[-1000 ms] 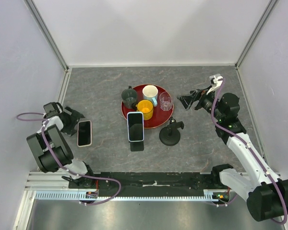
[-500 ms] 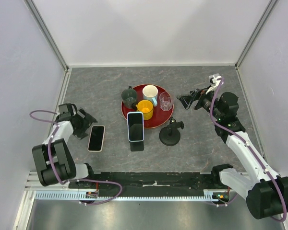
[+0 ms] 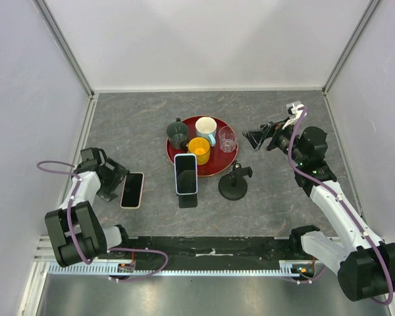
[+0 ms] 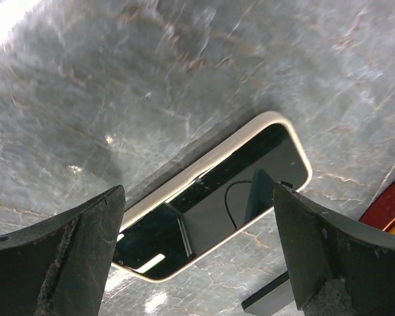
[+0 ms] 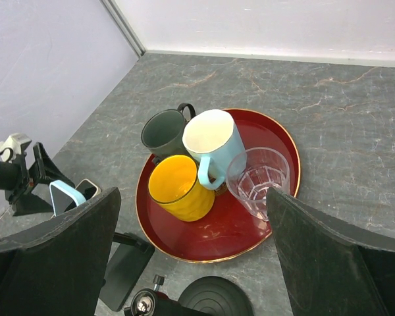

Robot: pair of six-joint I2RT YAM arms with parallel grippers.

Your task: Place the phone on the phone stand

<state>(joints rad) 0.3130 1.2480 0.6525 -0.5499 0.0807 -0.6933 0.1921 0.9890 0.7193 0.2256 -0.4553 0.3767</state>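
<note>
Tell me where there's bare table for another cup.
Bare tabletop runs behind the red tray along the back wall, and between the round stand and the right arm. Crowded: the centre, where tray, propped phone and stand sit close. The flat phone lies by the left gripper.

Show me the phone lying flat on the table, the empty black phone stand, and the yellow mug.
phone [image 3: 132,189], top external view, middle of its dark screen.
phone stand [image 3: 232,190], top external view, on its round black base.
yellow mug [image 5: 173,179], right wrist view, inside its open mouth.
</note>
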